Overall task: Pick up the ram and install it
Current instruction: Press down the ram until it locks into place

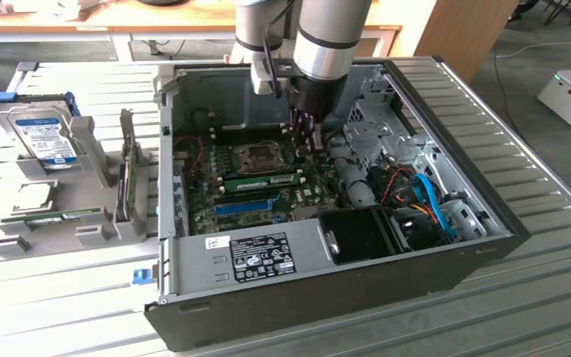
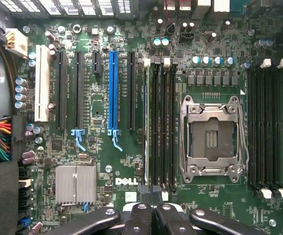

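The ram (image 1: 265, 181), a narrow green stick, stands on edge in a slot of the motherboard beside the empty CPU socket (image 1: 262, 155). In the wrist view the ram (image 2: 146, 122) appears edge-on as a pale strip in the outermost of the black slots next to the socket (image 2: 212, 134). My gripper (image 1: 305, 145) hangs inside the open computer case, a little above the board and just past one end of the stick. In the wrist view the gripper (image 2: 153, 213) has its fingers (image 2: 140, 215) pressed together with nothing between them.
A blue slot strip (image 1: 241, 207) lies on the board near the ram. The case walls (image 1: 265, 256), drive cage (image 1: 375, 126) and cables (image 1: 430, 201) ring the board. On the exterior view's left, a grey rack holds a hard drive (image 1: 50, 137) and another green stick (image 1: 57, 218).
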`<state>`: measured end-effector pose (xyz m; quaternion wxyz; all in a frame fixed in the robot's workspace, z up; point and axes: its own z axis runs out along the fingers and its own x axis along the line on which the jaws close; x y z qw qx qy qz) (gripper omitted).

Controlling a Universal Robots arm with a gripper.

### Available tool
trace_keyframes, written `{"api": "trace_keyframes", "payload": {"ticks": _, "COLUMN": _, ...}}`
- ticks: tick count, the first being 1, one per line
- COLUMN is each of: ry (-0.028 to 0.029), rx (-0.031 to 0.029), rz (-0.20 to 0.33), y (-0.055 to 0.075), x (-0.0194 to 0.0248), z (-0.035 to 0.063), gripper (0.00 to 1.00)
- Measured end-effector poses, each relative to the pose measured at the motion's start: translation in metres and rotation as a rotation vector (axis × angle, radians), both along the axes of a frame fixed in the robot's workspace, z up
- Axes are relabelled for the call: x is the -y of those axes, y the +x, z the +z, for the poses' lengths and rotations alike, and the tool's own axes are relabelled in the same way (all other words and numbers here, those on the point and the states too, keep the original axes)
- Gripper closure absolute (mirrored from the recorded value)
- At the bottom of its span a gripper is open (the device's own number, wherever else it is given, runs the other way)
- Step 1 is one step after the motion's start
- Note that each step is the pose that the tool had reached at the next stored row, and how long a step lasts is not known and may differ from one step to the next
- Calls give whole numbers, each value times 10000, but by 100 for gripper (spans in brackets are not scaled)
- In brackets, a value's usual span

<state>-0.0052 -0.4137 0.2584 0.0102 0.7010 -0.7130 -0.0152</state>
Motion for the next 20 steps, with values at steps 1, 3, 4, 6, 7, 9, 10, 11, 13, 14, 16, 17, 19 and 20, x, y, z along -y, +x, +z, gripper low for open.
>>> {"api": "trace_keyframes", "payload": {"ticks": 1, "ry": 0, "rx": 0, "rz": 1, "y": 0, "x": 0, "z": -9, "gripper": 89}}
{"api": "trace_keyframes", "payload": {"ticks": 3, "ry": 0, "rx": 0, "rz": 1, "y": 0, "x": 0, "z": -27, "gripper": 89}}
{"api": "trace_keyframes", "payload": {"ticks": 4, "ry": 1, "rx": 0, "rz": 1, "y": 0, "x": 0, "z": -37, "gripper": 89}}
{"api": "trace_keyframes", "payload": {"ticks": 6, "ry": 0, "rx": 0, "rz": 1, "y": 0, "x": 0, "z": -57, "gripper": 89}}
{"api": "trace_keyframes", "payload": {"ticks": 7, "ry": 0, "rx": 0, "rz": 0, "y": 0, "x": 0, "z": -67, "gripper": 89}}
{"api": "trace_keyframes", "payload": {"ticks": 9, "ry": 0, "rx": 0, "rz": 1, "y": 0, "x": 0, "z": -87, "gripper": 89}}
{"api": "trace_keyframes", "payload": {"ticks": 10, "ry": 1, "rx": 0, "rz": 1, "y": 0, "x": 0, "z": -96, "gripper": 89}}
{"api": "trace_keyframes", "payload": {"ticks": 11, "ry": 0, "rx": 0, "rz": 1, "y": 0, "x": 0, "z": -106, "gripper": 89}}
{"api": "trace_keyframes", "payload": {"ticks": 13, "ry": 2, "rx": 1, "rz": 0, "y": 0, "x": 0, "z": -124, "gripper": 89}}
{"api": "trace_keyframes", "payload": {"ticks": 14, "ry": 1, "rx": 0, "rz": 1, "y": 0, "x": 0, "z": -132, "gripper": 89}}
{"api": "trace_keyframes", "payload": {"ticks": 16, "ry": 1, "rx": 0, "rz": 1, "y": 0, "x": 0, "z": -147, "gripper": 89}}
{"api": "trace_keyframes", "payload": {"ticks": 17, "ry": 0, "rx": 0, "rz": 1, "y": 0, "x": 0, "z": -154, "gripper": 89}}
{"api": "trace_keyframes", "payload": {"ticks": 19, "ry": 0, "rx": 0, "rz": 1, "y": 0, "x": 0, "z": -168, "gripper": 89}}
{"api": "trace_keyframes", "payload": {"ticks": 20, "ry": 1, "rx": 0, "rz": 0, "y": 0, "x": 0, "z": -174, "gripper": 89}}
